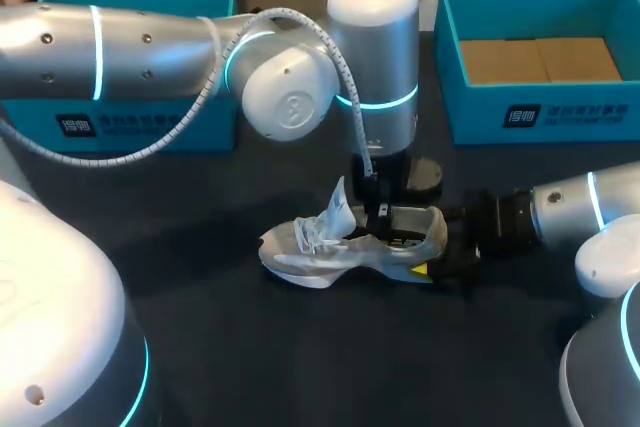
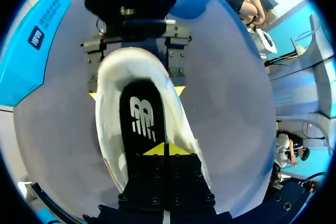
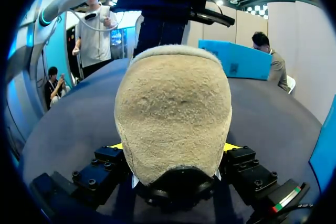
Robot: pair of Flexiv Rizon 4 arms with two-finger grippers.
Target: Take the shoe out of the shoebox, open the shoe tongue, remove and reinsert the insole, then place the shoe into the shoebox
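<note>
here the pale shoe [image 1: 350, 245], tongue [image 1: 338, 209] up: right jaws clamp its heel [image 3: 173, 114], left jaws closed inside.

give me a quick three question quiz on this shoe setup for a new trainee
1. True or false: the white and grey mesh sneaker lies inside a teal cardboard shoebox.
2. Which part of the sneaker is the right gripper shut on? A the toe, B the heel, C the laces.
3. Which arm's gripper reaches down into the sneaker's opening, at the black insole?

Key: 1 false, it lies on the table. 2 B. 3 the left gripper.
</note>
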